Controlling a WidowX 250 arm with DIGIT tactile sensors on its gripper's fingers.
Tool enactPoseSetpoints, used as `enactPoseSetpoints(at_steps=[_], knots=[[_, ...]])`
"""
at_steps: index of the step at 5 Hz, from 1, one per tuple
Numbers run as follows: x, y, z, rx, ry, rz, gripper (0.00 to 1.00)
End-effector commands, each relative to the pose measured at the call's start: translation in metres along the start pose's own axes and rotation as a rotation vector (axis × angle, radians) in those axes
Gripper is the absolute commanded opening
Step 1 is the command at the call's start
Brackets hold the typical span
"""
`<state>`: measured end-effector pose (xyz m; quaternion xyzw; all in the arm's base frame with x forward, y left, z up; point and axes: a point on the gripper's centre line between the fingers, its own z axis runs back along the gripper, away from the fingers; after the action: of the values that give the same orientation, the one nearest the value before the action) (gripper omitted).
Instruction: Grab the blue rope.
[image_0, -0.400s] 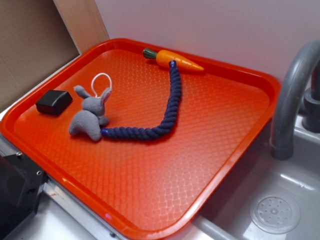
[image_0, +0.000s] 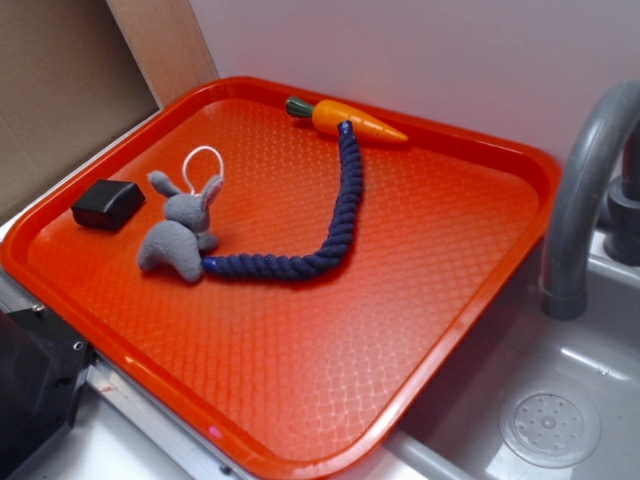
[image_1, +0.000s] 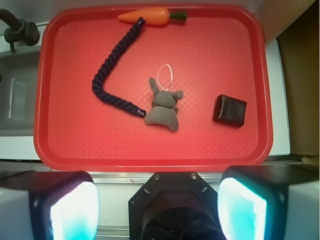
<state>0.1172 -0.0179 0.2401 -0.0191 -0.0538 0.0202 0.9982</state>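
Navy blue rope (image_1: 112, 72) lies well ahead of the wide-open, empty pincer (image_1: 159, 205).

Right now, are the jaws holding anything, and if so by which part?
Nothing is held. The gripper is open, back from the tray's near edge, and the blue rope lies untouched on the tray.

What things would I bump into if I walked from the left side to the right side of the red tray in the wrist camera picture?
Blue rope → grey bunny → black block. The carrot lies along the top edge, spanning above the rope's end and the bunny, so it has no clear place in the line.
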Motion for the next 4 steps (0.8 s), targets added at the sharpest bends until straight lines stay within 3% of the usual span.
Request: enactPoseSetpoints(at_steps=[1, 2, 3, 4], knots=[[0.049, -0.006, -0.020, -0.034, 0.046, 0.337, 1.00], [0.081, -0.019, -0.042, -0.047, 0.018, 0.495, 1.00], [0.114, -0.043, -0.075, -0.100, 0.075, 0.486, 1.00], [0.134, -0.057, -0.091, -0.066, 0.034, 0.509, 1.00]])
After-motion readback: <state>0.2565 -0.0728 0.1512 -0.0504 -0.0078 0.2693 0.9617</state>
